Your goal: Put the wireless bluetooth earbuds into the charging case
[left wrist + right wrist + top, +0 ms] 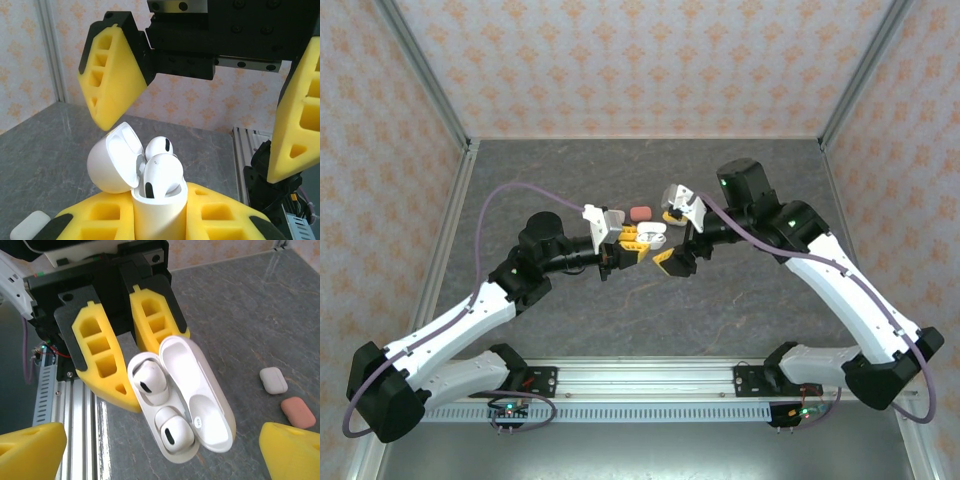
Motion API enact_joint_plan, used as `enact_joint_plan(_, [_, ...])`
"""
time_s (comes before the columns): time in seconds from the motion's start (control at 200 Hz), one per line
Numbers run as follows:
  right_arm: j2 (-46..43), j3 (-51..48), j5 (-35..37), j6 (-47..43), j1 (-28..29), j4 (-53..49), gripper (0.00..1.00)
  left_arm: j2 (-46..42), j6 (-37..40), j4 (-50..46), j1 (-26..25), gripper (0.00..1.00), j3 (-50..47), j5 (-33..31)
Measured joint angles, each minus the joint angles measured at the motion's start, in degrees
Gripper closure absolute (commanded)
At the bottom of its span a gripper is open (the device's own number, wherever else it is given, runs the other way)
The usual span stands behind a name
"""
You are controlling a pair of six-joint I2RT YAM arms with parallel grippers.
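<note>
The left gripper (132, 340) clamps the open charging case (202, 385) at table centre. Two white earbuds (150, 382) sit in its wells, apparently seated. The right gripper (670, 238) stands wide and empty at 3 o'clock. Lid closure looks outstanding.

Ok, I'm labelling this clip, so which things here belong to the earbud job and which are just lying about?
In the job:
- open white charging case, clamped in the left gripper
- two white earbuds sitting in it
- right gripper, open, close by the case

Lying about, idle for now:
- closed white case on the table
- closed coral case next to it
</note>
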Motion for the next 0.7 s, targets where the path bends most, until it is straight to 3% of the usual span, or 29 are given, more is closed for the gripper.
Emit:
enact_joint_plan(0.2, [0.11, 0.15, -4.11, -0.02, 0.0, -0.04, 0.02, 0.0, 0.07, -0.02, 0.0, 1.0, 0.02, -0.02])
enact_joint_plan(0.415, [0.09, 0.17, -5.2, -0.33, -0.46, -0.5, 0.17, 0.0, 0.09, -0.04, -0.22, 1.0, 0.11, 0.55])
enact_joint_plan(0.696, [-0.22, 0.17, -5.05, -0.39, -0.76, -0.74, 0.26, 0.0, 0.94, -0.11, -0.48, 1.0, 0.11, 1.07])
